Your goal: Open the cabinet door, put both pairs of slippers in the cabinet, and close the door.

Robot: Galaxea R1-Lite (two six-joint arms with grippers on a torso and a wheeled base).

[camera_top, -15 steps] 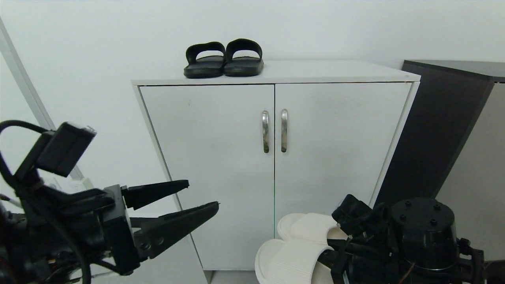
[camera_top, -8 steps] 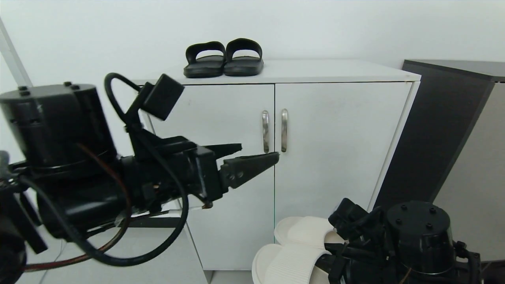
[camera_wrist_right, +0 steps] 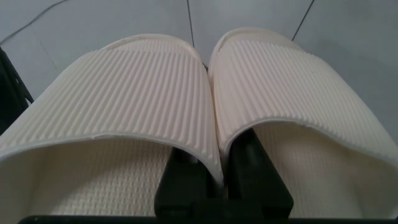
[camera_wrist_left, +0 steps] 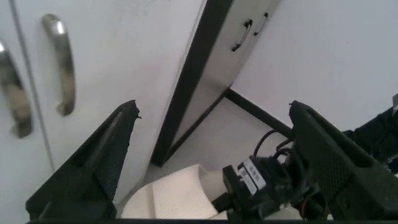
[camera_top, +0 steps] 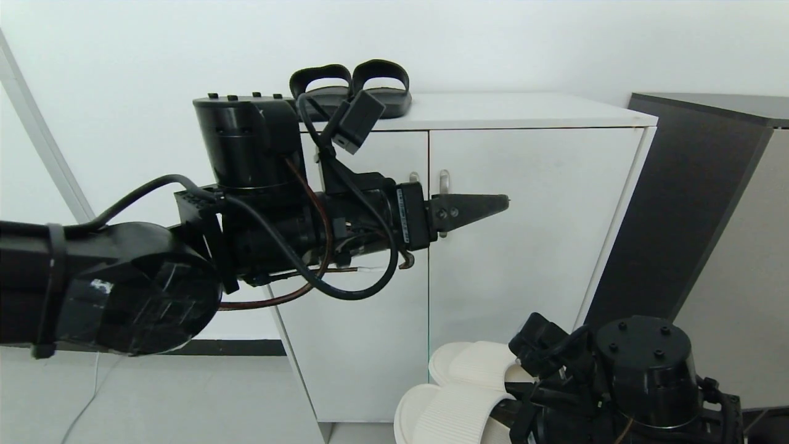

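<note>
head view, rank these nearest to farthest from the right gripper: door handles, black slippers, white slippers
1. white slippers: lowest, by the foot of the cabinet, held in the right gripper itself.
2. door handles: higher up, mid-height on the cabinet front.
3. black slippers: highest, on the cabinet top, toward its left side.

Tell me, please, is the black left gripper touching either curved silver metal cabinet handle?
Apart. The left wrist view shows bare white door between the left gripper and both silver handles.
</note>
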